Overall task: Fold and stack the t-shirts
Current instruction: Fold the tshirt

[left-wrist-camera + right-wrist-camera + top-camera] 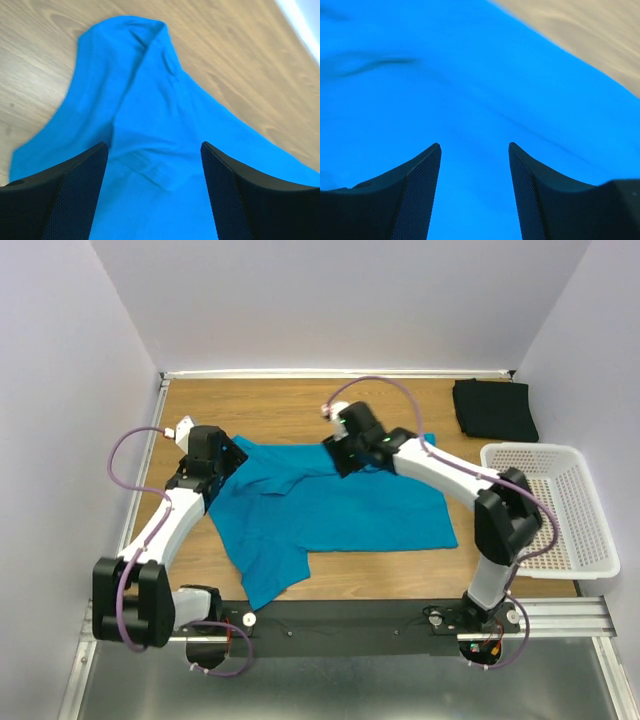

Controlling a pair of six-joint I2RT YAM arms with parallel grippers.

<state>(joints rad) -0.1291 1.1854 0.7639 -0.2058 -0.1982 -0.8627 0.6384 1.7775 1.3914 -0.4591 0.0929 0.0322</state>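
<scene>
The teal-blue t-shirt (330, 510) lies spread and rumpled on the wooden table, one sleeve reaching toward the near edge. The black t-shirt (494, 408) lies folded at the far right corner. My left gripper (228, 462) is open well above the shirt's left upper edge; in the left wrist view (154, 150) its jaws straddle a creased fold of blue cloth (150, 125). My right gripper (345, 458) is open over the shirt's top edge; in the right wrist view (475, 150) blue cloth (470, 90) fills the gap between the jaws, well below.
A white perforated basket (570, 540) stands at the right edge of the table. White walls enclose the table on the left, far and right sides. A black rail (350, 625) runs along the near edge by the arm bases.
</scene>
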